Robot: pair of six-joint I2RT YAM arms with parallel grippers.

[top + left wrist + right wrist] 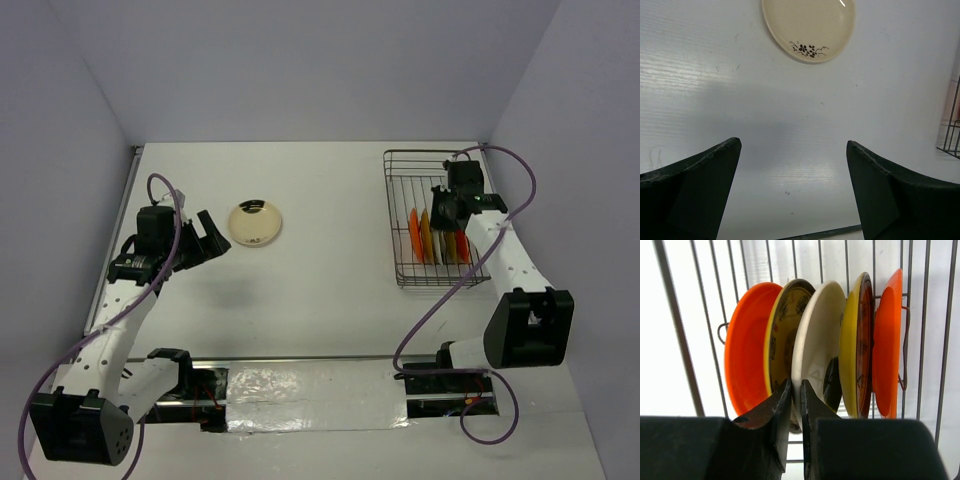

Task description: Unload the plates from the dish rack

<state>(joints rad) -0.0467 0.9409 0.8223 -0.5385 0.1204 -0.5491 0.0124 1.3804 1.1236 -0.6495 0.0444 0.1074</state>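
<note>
Plates (437, 238) stand on edge in dish rack (420, 175), packed in one row toward rack's near end. Rack sits at rt side of table (330, 300), by the rt arm.

Row order in rt wrist view, L to R:
- orange plate (745, 350)
- amber plate (785, 325), dark patterned rim
- off-white plate (817, 340)
- yellow plate (852, 340), dark rim
- orange-red plate (887, 340), next to rack's wire wall

Plates overlap closely; cannot tell whether neighbours touch.

Rt gripper (795, 385) is inside rack, at upper rim of off-white plate. Fingers are drawn almost together w/ only a thin slot left. That plate's rim runs into the slot, so fingers are pinched on it.

One cream plate (255, 223) w/ small dark floral mark lies flat on table, well apart from rack, L of centre.

L gripper (212, 240) hangs just beside cream plate, on its L. Fingers are spread wide, nothing between them. L wrist view shows bare table below and cream plate ahead.
</note>
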